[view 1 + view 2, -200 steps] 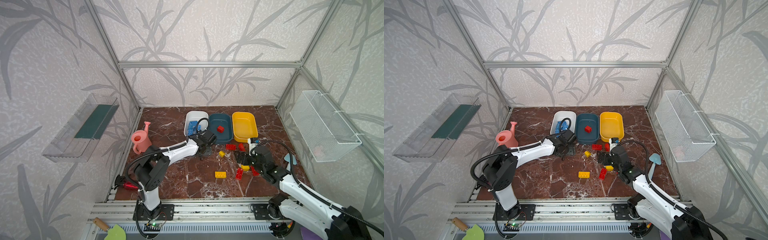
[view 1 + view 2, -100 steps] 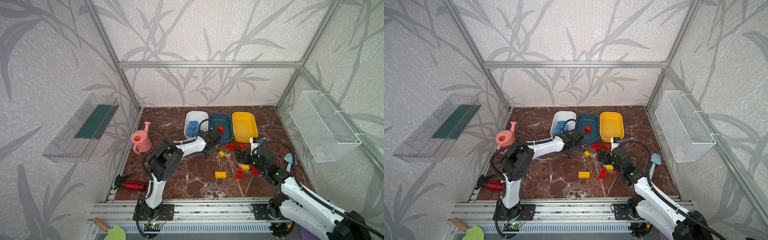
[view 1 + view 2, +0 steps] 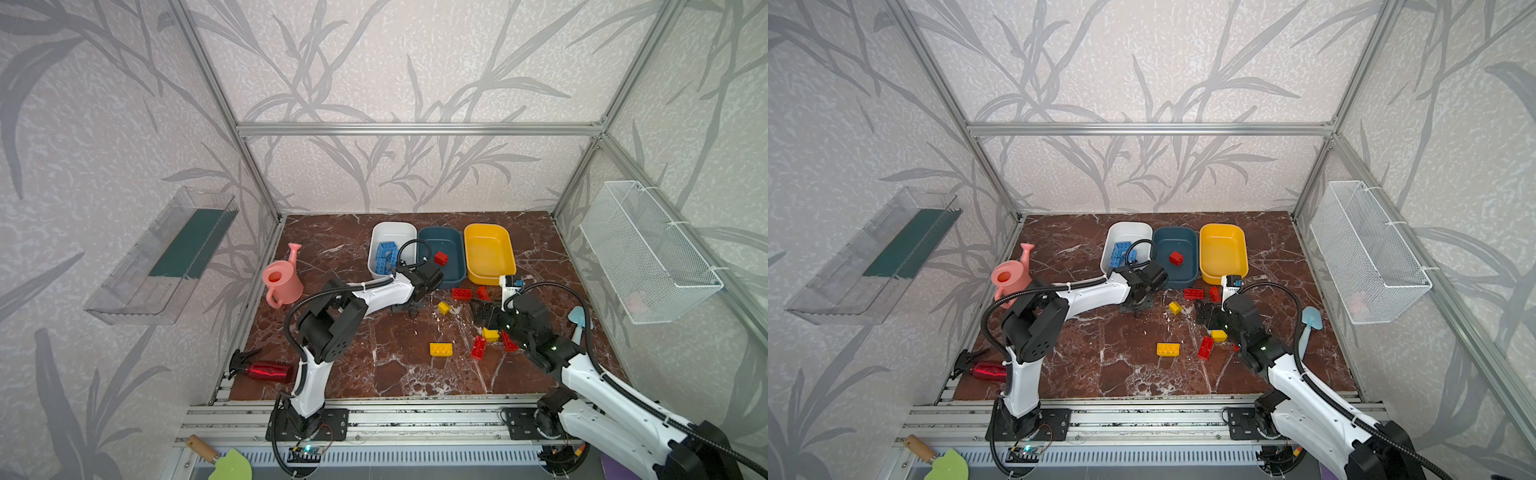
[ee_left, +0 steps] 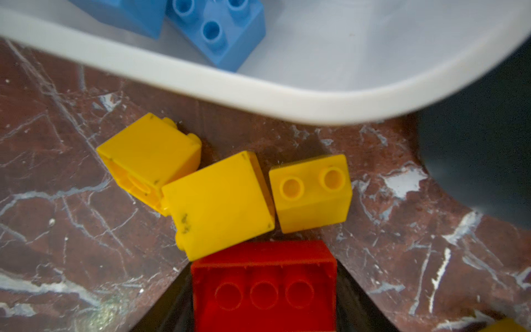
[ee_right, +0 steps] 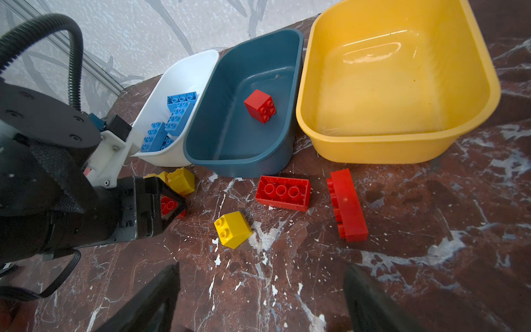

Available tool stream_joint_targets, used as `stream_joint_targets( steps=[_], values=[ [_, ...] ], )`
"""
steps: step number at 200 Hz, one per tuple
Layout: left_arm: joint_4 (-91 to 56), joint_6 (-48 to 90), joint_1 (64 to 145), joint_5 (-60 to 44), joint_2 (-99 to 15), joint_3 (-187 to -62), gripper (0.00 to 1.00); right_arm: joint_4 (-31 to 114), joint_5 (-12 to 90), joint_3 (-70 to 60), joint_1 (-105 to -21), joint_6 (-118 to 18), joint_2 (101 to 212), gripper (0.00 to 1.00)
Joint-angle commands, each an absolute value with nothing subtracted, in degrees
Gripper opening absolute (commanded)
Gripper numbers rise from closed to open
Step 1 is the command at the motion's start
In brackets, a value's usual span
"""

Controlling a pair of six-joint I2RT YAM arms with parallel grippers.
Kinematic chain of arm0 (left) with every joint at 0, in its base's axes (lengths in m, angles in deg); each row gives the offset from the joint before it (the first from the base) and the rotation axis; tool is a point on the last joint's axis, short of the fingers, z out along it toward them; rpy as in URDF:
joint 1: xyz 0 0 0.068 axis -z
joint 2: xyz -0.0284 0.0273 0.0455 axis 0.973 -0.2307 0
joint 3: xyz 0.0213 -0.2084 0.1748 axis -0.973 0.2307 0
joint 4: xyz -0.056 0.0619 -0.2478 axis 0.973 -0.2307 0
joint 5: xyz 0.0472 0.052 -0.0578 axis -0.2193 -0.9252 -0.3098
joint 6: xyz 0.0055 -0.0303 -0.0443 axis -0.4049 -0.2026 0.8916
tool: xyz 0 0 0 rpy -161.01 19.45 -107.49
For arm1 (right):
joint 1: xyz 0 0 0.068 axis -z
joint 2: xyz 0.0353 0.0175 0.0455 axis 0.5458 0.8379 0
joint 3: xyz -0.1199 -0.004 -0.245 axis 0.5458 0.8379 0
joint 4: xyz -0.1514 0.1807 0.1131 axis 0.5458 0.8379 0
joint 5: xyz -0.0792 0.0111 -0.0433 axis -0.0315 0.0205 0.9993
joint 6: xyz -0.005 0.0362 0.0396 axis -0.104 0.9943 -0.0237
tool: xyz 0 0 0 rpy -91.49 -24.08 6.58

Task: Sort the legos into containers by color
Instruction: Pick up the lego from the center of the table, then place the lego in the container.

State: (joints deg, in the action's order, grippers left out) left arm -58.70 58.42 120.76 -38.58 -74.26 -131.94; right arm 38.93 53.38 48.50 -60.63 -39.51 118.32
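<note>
The left gripper (image 5: 171,201) has come from the white tub (image 4: 287,103) down to the table (image 5: 402,230) and clamps a red brick (image 4: 263,290) there. The right gripper (image 5: 261,287) hangs open, empty. Next, I think, the brick needs a straight lift into the teal tub (image 5: 253,166).

Three tubs (image 5: 238,169), six red bricks (image 5: 283,192), six yellow bricks (image 4: 221,201), at least four blue bricks (image 5: 178,115)

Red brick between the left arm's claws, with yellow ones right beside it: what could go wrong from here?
1. A yellow brick touches the red brick between the jaws of the left gripper; lifting may drag it.
2. Whether the grip is firm cannot be told; the brick could slip.
3. The rim of the white tub is close, so a low swing might bump it.
</note>
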Motion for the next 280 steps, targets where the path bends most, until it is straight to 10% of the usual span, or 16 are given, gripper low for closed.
stream_joint_targets(
  steps=[1, 197, 280],
  values=[
    [-61.99, 56.37, 121.70, -42.15, -71.16, -134.09, 0.58, 37.43, 52.86, 49.14, -60.99, -39.20, 118.24, 0.89],
    [-82.46, 34.07, 117.23, -31.71, -95.12, -192.56, 0.59, 37.06, 52.29, 50.04, -61.03, -38.67, 116.63, 0.89],
    [-78.69, 33.35, 114.92, -28.47, -102.04, -196.65, 0.62, 35.97, 51.71, 49.98, -61.03, -38.34, 118.42, 0.89]
  ],
)
